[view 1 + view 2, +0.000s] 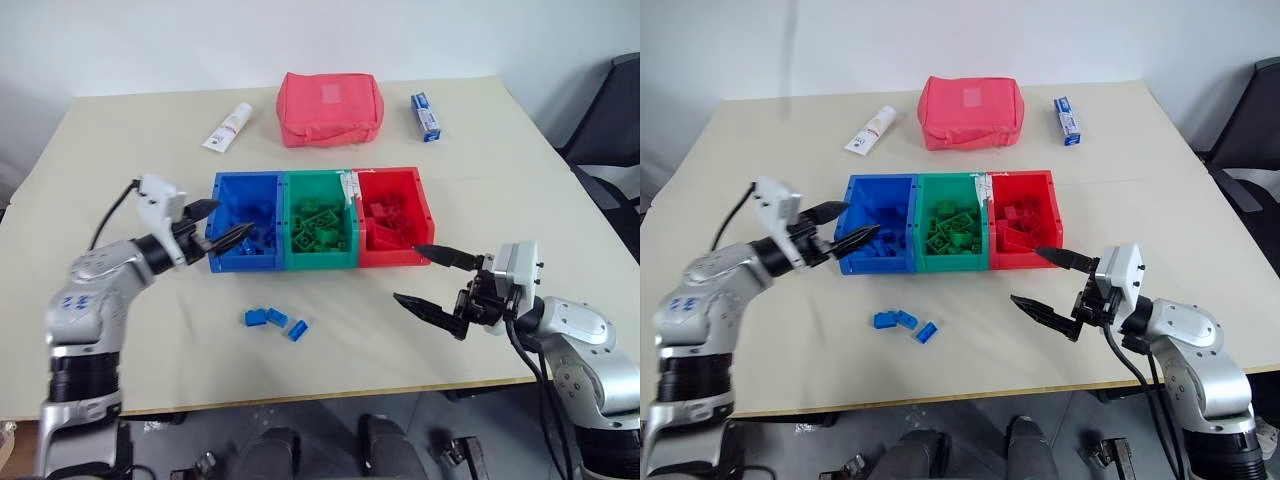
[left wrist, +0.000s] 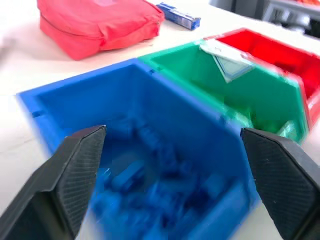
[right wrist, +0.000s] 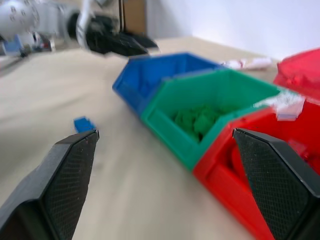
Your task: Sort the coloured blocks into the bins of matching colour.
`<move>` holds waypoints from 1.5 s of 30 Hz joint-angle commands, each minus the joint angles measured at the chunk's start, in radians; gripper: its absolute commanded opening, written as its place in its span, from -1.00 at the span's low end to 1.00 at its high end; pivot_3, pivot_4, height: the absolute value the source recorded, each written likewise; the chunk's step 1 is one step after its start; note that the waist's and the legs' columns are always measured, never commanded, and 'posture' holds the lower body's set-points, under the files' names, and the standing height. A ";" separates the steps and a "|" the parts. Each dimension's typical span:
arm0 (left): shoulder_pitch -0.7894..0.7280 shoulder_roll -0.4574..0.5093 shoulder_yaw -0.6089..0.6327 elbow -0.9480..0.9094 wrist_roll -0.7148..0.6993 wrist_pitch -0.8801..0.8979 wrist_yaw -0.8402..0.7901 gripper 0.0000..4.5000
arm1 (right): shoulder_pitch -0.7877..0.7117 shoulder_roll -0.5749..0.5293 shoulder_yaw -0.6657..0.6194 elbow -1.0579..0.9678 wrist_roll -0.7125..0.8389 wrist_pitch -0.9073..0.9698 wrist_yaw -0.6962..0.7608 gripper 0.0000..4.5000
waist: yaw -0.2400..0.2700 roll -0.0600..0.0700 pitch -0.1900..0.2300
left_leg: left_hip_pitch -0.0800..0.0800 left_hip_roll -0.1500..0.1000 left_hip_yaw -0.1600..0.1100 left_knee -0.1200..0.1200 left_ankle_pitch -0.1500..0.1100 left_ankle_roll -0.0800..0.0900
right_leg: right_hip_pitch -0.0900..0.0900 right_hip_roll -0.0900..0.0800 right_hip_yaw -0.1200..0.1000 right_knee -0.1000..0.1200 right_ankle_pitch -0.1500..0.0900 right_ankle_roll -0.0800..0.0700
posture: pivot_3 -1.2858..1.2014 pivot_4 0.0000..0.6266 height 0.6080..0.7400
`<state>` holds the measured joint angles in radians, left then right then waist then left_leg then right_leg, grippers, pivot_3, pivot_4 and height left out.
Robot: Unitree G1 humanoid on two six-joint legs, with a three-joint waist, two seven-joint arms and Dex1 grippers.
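Three joined bins stand mid-table: a blue bin (image 1: 245,179), a green bin (image 1: 315,176) and a red bin (image 1: 386,173), each with blocks of its own colour inside. Blue blocks (image 1: 262,238) lie piled in the blue one. Three loose blue blocks (image 1: 276,320) lie on the table in front of the blue bin. My left gripper (image 1: 234,216) is open and empty over the blue bin's left front corner. My right gripper (image 1: 406,272) hangs open and empty in front of the red bin's right corner. One loose blue block (image 3: 84,123) shows in the right wrist view.
Behind the bins lie a red fabric pouch (image 1: 330,108), a white tube (image 1: 228,127) and a small blue-and-white box (image 1: 425,115). A black chair (image 1: 612,130) stands off the table's right side. The table's front edge runs just below the loose blocks.
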<state>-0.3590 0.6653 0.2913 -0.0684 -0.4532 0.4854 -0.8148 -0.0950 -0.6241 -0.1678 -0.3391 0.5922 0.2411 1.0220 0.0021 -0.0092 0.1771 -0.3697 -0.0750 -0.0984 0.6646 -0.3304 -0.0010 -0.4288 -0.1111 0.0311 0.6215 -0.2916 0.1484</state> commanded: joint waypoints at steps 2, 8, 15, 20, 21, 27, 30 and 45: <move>0.152 0.129 0.075 -0.016 -0.019 -0.197 -0.247 0.99 | 0.023 -0.041 -0.024 0.005 -0.006 -0.045 0.057 1.00 | -0.003 0.000 0.000 | 0.000 0.000 0.000 0.000 0.000 0.000 | 0.000 -0.001 0.000 0.000 0.000 0.000 | 0.03 -0.52 1.00; 0.307 0.228 0.095 0.143 0.050 -0.418 -0.393 0.99 | 0.020 -0.071 -0.010 0.033 -0.021 -0.067 0.104 1.00 | -0.002 0.001 -0.001 | 0.001 0.000 0.000 0.000 0.000 0.001 | 0.001 -0.002 0.000 -0.001 0.000 0.000 | 0.03 -0.52 1.00; 0.307 0.213 -0.065 -0.054 0.061 -0.422 -0.425 0.99 | 0.067 -0.131 -0.014 0.002 -0.020 -0.049 0.159 1.00 | 0.014 0.001 0.000 | 0.000 0.000 -0.001 0.000 -0.001 0.002 | 0.002 -0.002 -0.001 -0.001 0.000 0.000 | 0.03 -0.52 1.00; 0.196 0.144 -0.283 -0.184 0.150 -0.371 -0.354 0.99 | 0.113 -0.169 -0.020 -0.035 -0.003 -0.021 0.160 1.00 | 0.021 0.001 0.000 | 0.000 0.000 0.000 0.001 -0.001 0.002 | 0.002 -0.002 0.000 -0.001 0.000 0.000 | 0.03 -0.52 1.00; 0.170 0.128 -0.326 -0.194 0.184 -0.352 -0.333 0.99 | 0.122 -0.173 -0.022 -0.046 0.001 -0.014 0.158 1.00 | 0.022 0.001 0.000 | 0.000 0.000 0.000 0.001 -0.001 0.002 | 0.002 -0.001 0.000 -0.001 0.000 0.000 | 0.03 -0.52 1.00; 0.057 0.047 -0.513 -0.187 0.330 -0.269 -0.255 0.99 | 0.206 -0.178 -0.037 -0.121 0.011 0.017 0.138 1.00 | 0.019 0.001 0.000 | 0.001 0.000 0.001 0.001 -0.001 0.001 | 0.001 0.001 0.001 0.001 0.000 0.000 | 0.03 -0.52 1.00; 0.016 0.045 -0.580 -0.179 0.393 -0.202 -0.246 0.99 | 0.252 -0.165 -0.046 -0.163 0.011 0.024 0.109 1.00 | 0.022 0.001 0.000 | 0.000 0.000 0.001 0.001 -0.001 0.001 | 0.001 0.001 0.001 0.001 0.000 0.000 | 0.03 -0.52 1.00; -0.057 0.012 -0.644 -0.117 0.423 -0.173 -0.248 -0.19 | 0.329 -0.134 -0.050 -0.227 0.007 0.017 0.016 1.00 | 0.025 0.001 0.000 | 0.001 -0.001 0.001 0.003 0.000 0.002 | 0.002 0.000 0.001 0.001 0.001 0.001 | 0.03 -0.52 1.00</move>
<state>-0.4076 0.6793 -0.3545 -0.2051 -0.0565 0.3174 -1.0797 0.2327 -0.7682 -0.2013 -0.5291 0.5821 0.2652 1.0453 0.0276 -0.0087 0.1769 -0.3688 -0.0757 -0.0974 0.6672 -0.3307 0.0007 -0.4263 -0.1109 0.0321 0.6224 -0.2908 0.1494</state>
